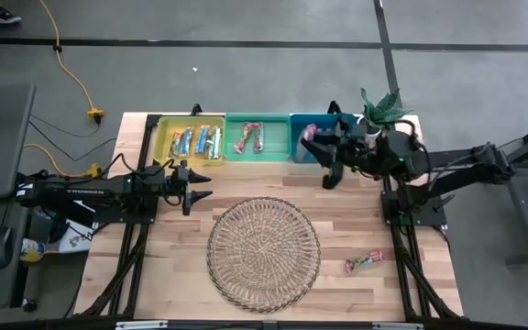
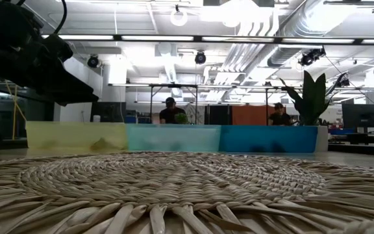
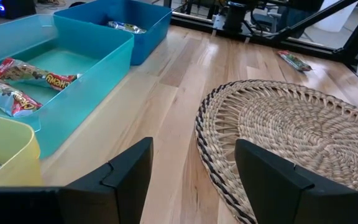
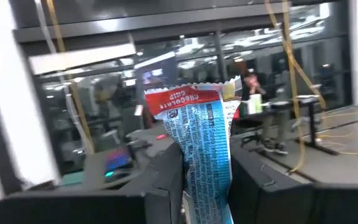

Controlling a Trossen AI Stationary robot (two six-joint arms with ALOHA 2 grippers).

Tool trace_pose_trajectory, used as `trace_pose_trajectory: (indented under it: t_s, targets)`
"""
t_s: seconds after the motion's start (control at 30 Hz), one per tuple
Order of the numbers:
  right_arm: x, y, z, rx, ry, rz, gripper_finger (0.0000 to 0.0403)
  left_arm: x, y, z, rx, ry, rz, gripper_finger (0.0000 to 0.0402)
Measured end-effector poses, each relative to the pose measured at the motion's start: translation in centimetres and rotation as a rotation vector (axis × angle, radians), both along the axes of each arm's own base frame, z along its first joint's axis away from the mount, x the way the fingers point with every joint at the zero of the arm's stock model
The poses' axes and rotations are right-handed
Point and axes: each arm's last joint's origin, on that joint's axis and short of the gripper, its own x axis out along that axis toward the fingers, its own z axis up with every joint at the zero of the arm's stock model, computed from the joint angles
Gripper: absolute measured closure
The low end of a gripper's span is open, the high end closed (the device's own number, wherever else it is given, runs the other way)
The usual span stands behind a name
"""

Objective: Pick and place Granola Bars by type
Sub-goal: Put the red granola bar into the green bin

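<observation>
Right gripper point(image 1: 330, 176), clamped on an upright blue-and-red wrapped granola bar point(image 4: 199, 149), hangs high up by the blue plastic bin's point(image 1: 299, 121) left side.

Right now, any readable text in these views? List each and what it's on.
"CHOCOLATE CHIP": on the red top band of the granola bar held in the right gripper; its smaller print is too blurred to read.
Bars in the green bin: lettering on the red wrappers, too small to read.
Left arm: white lettering, unreadable.
</observation>
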Motion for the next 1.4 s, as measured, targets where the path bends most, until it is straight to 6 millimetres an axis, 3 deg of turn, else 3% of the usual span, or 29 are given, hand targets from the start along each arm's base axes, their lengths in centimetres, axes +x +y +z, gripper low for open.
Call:
trace_pose_trajectory:
  t_s: [0.17, 0.47, 0.6, 0.73, 0.87, 1.0, 1.4]
  targets:
    - [3.0, -2.5, -0.2, -0.004, 0.052, -0.091, 0.032, 0.0, 0.0, 0.0, 0.0, 0.0, 0.0, 0.0177]
    - [11.3, -9.3, -0.5, 0.065, 0.282, -0.285, 0.032, 0.0, 0.0, 0.0, 0.0, 0.0, 0.0, 0.0177]
    - [14.0, -12.8, -1.8, 0.167, 0.418, -0.39, 0.032, 0.0, 0.0, 0.0, 0.0, 0.0, 0.0, 0.0177]
    - [15.8, -16.4, -4.2, 0.32, 0.509, -0.445, 0.032, 0.0, 0.0, 0.0, 0.0, 0.0, 0.0, 0.0177]
    - [16.7, -19.5, -8.4, 0.495, 0.56, -0.443, 0.032, 0.0, 0.0, 0.0, 0.0, 0.0, 0.0, 0.0177]
    - [16.8, -21.0, -12.6, 0.615, 0.589, -0.463, 0.032, 0.0, 0.0, 0.0, 0.0, 0.0, 0.0, 0.0177]
    - [14.9, -20.8, -20.8, 0.846, 0.562, -0.533, 0.032, 0.0, 0.0, 0.0, 0.0, 0.0, 0.0, 0.0177]
